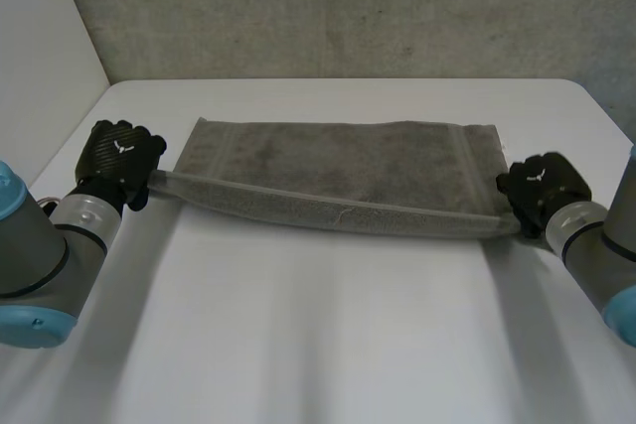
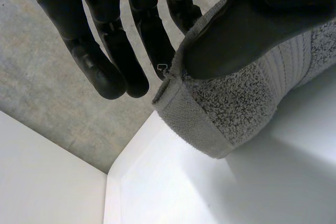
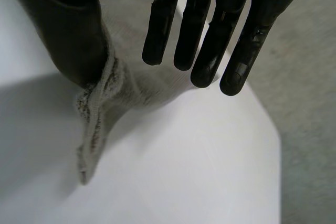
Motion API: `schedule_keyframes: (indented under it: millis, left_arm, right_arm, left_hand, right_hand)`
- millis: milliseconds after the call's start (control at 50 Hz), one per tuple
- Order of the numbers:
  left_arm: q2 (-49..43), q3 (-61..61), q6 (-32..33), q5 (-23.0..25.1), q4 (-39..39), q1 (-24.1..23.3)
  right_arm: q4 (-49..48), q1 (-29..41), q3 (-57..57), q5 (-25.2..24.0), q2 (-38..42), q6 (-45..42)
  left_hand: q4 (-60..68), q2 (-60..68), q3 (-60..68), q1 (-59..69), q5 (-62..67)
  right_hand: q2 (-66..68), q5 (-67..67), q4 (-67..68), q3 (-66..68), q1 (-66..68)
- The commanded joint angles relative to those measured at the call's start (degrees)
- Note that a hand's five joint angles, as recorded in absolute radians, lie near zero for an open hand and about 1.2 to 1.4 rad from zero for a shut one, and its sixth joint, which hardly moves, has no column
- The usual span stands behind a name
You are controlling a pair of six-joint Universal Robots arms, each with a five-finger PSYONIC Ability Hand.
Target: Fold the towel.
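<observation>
A grey towel (image 1: 338,171) lies folded lengthwise across the white table (image 1: 318,335), its near edge raised and stretched between my two hands. My left hand (image 1: 119,156) is at the towel's near left corner. In the left wrist view the thumb (image 2: 252,30) pinches the towel's corner (image 2: 226,108) against a finger behind it, while the other fingers (image 2: 110,51) reach out beside it. My right hand (image 1: 542,186) is at the near right corner. In the right wrist view its fingers (image 3: 210,35) are straight and off the cloth, and only the thumb (image 3: 68,30) touches the towel's corner (image 3: 100,114).
A grey concrete wall (image 1: 348,7) runs behind the table's far edge. A white panel (image 1: 40,37) stands at the left side. Bare tabletop stretches in front of the towel, between the two arms.
</observation>
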Motion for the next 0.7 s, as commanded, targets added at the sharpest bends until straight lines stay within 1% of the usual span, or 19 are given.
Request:
schedule_keyframes:
  millis: [20,140,160,180,200,220,240,260,300,340,360,400,420,440,460,500,580,620,700]
  left_arm:
    - [-0.26,-0.07,0.05,0.09,0.00,-0.09]
    - [-0.44,-0.16,0.05,0.09,0.00,-0.18]
    - [-0.44,-0.16,0.05,0.09,0.00,-0.18]
    - [-0.44,-0.16,0.05,0.09,0.00,-0.18]
    - [-0.44,-0.16,0.05,0.09,0.00,-0.18]
    - [-0.44,-0.16,0.05,0.09,0.00,-0.18]
    - [-0.44,-0.16,0.05,0.09,0.00,-0.18]
    - [-0.44,-0.16,0.05,0.09,0.00,-0.18]
    - [-0.44,-0.25,0.05,0.09,-0.09,-0.18]
    - [-0.18,-0.60,0.14,0.18,-0.26,-0.35]
    - [-0.17,-0.60,0.14,0.18,-0.26,-0.35]
    - [1.05,-0.77,0.23,0.18,-0.87,-0.53]
    - [1.06,-0.77,0.23,0.18,-0.88,-0.53]
    - [2.97,-1.12,0.23,0.18,-0.96,-0.44]
    - [2.99,-1.12,0.23,0.18,-0.96,-0.44]
    - [7.36,-2.79,0.49,0.52,-1.05,0.00]
    - [11.25,-3.67,0.76,1.32,-1.76,0.00]
    - [13.45,-4.29,0.76,1.85,-2.72,0.09]
    - [19.93,-7.18,1.02,4.73,-8.41,1.48]
  right_arm:
    - [1.35,-1.96,-2.88,0.05,8.11,0.14]
    - [2.85,-2.05,-3.67,0.32,9.60,0.05]
    - [2.85,-2.14,-3.67,0.40,9.34,0.05]
    - [2.85,-2.14,-3.67,0.41,8.90,0.05]
    - [2.85,-2.14,-3.67,0.41,8.90,0.05]
    - [2.94,-2.14,-3.67,0.32,8.12,0.05]
    - [2.94,-2.14,-3.67,0.32,8.11,0.05]
    - [2.94,-2.14,-3.67,0.32,6.89,0.14]
    - [2.94,-2.14,-3.40,0.14,5.30,0.14]
    - [2.85,-2.14,-2.70,-0.30,1.10,0.40]
    - [2.85,-2.14,-2.70,-0.30,1.08,0.40]
    - [2.76,-2.23,-2.00,-0.65,-4.61,0.76]
    - [2.76,-2.23,-2.00,-0.65,-4.63,0.76]
    - [2.67,-2.31,-1.65,-0.65,-7.33,0.67]
    - [2.67,-2.32,-1.65,-0.65,-7.36,0.67]
    - [2.94,-2.32,-1.38,-0.82,-11.65,0.49]
    - [3.99,-2.40,-1.12,-1.88,-15.01,0.40]
    - [5.49,-2.67,-0.77,-2.49,-16.32,0.23]
    - [13.01,-5.47,-0.59,-5.04,-18.43,-0.47]
  left_hand:
    - [-7.29,-7.16,-8.91,-5.26,-18.19]
    - [-7.29,-7.16,-8.91,-5.26,-18.19]
    - [-7.29,-7.16,-8.91,-5.26,-18.19]
    - [-7.29,-7.16,-8.91,-5.26,-18.19]
    - [-7.29,-7.16,-8.91,-5.26,-18.19]
    - [-7.29,-7.16,-8.91,-5.26,-18.19]
    - [-7.29,-7.16,-8.91,-5.26,-18.19]
    - [-7.29,-7.16,-8.91,-5.26,-18.19]
    - [-7.29,-7.16,-8.91,-5.26,-18.19]
    - [-7.29,-7.16,-8.91,-5.26,-18.19]
    - [-7.29,-7.16,-8.91,-5.26,-18.19]
    - [-7.29,-7.16,-8.91,-5.26,-18.19]
    - [-7.29,-7.16,-8.91,-5.26,-18.19]
    - [-7.29,-7.16,-8.91,-5.26,-18.19]
    - [-7.29,-7.16,-8.91,-5.26,-18.19]
    - [-7.29,-7.16,-8.91,-5.26,-18.19]
    - [-7.29,-7.16,-8.91,-5.26,-18.19]
    - [-7.29,-7.16,-8.91,-5.26,-18.19]
    - [-7.29,-7.16,-8.91,-5.26,-18.19]
  right_hand:
    - [-1.11,0.17,-1.01,-0.80,-0.48]
    - [5.28,6.56,5.38,5.60,5.92]
    - [9.11,10.39,9.21,9.43,9.75]
    - [16.31,17.59,16.41,16.63,16.95]
    - [16.38,17.67,16.48,16.70,17.02]
    - [28.87,30.16,28.97,29.19,29.51]
    - [29.00,30.28,29.10,29.31,29.63]
    - [35.27,36.55,35.37,35.58,35.90]
    - [35.33,36.61,35.43,35.65,35.97]
    - [35.33,36.61,35.43,35.65,35.97]
    - [35.33,36.61,35.43,35.65,35.97]
    - [35.33,36.61,35.43,35.65,35.97]
    - [35.33,36.61,35.43,35.65,35.97]
    - [35.33,36.61,35.43,35.65,35.97]
    - [35.33,36.61,35.43,35.65,35.97]
    - [35.33,36.61,35.43,35.65,35.97]
    - [35.33,36.61,35.43,35.65,35.97]
    - [35.33,36.61,35.43,35.65,35.97]
    - [35.33,36.61,35.43,35.65,35.97]
